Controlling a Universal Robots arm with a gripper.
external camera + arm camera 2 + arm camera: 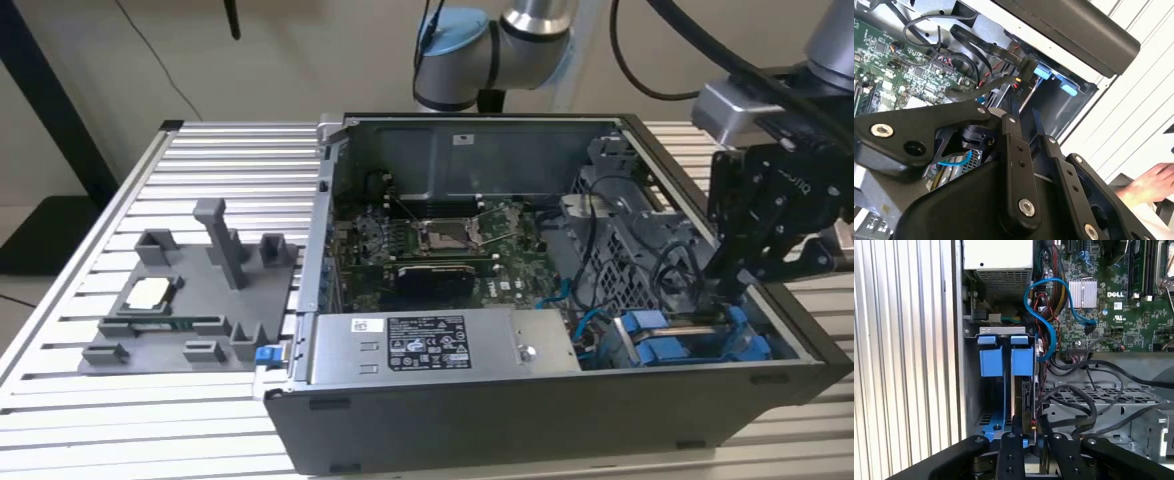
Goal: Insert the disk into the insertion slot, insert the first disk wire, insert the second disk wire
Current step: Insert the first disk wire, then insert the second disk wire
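The disk (1021, 395) is seen standing on edge inside the insertion slot (1002, 331), in the corner of the open computer case (534, 420) towards the exterior view's right; only its narrow grey edge is shown, with bright blue plastic tabs (1022, 361) at its end and a blue frame beside it; its label cannot be made out. The gripper (1030, 432) is lowered into the case just beside the disk; its fingers (1013, 107) are drawn close together, and nothing is pinched at their tips. A blue cable (1044, 305) is looped between the slot and the green circuit board (427, 240); black cables are draped over a perforated metal cage (1104, 395) next to the slot. A silver labelled box (427, 345) is set along the case's near wall; a grey tray (187, 300) is laid on the ribbed table (214, 160), close beside the case. A person's hand (1154, 185) is seen outside the case.
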